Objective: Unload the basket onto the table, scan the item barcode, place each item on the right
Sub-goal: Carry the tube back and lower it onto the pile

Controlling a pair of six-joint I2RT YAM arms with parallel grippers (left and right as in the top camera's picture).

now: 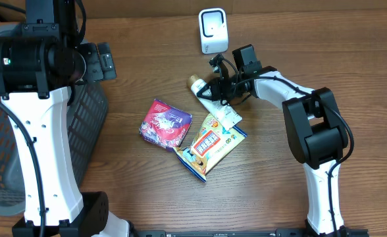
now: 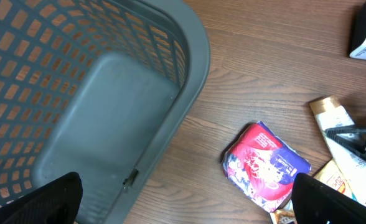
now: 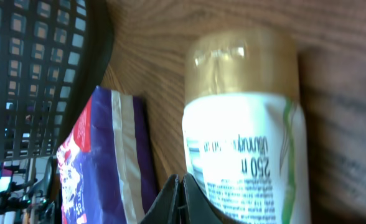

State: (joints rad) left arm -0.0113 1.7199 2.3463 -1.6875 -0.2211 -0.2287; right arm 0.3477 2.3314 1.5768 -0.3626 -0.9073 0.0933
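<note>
Slip risk first: right gripper (image 3: 180, 190) has its fingers pressed fully together, tips at the edge of the tube (image 3: 245, 124). Hard to say whether they pinch it or only touch it. Lifted like this, the tube could drop or swing, and its barcode would miss the scanner (image 1: 213, 29). Tube lies flat on the table just below the scanner, gold cap up-left, tail end touching the yellow snack pack (image 1: 210, 145). Right arm reaches in from the right, forearm stretched toward the centre. Left gripper (image 1: 103, 62) hangs spread wide near the basket (image 1: 91, 125) rim, holding nothing.
</note>
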